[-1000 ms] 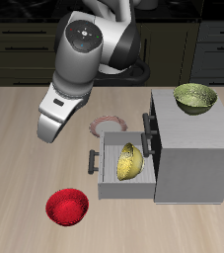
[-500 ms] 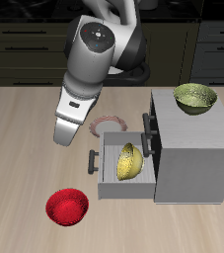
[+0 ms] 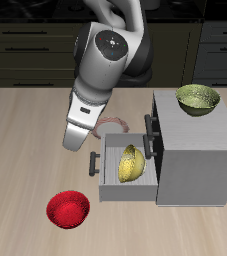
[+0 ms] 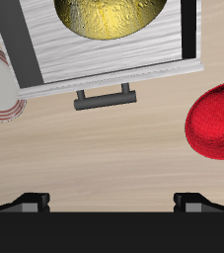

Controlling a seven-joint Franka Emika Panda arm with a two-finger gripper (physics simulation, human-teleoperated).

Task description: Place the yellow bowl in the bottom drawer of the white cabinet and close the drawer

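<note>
Nearest the table's front edge lies the red bowl [image 3: 68, 209], clear of the work. Behind it the bottom drawer [image 3: 124, 184] of the white cabinet [image 3: 196, 150] stands pulled out, the yellow bowl [image 3: 131, 164] tilted inside. The gripper [image 4: 112, 203] hangs empty, fingers spread wide, before the drawer handle [image 4: 106, 97]. A glancing push could slip off the handle, or the leaning bowl might catch the upper drawer [image 3: 151, 128].
</note>
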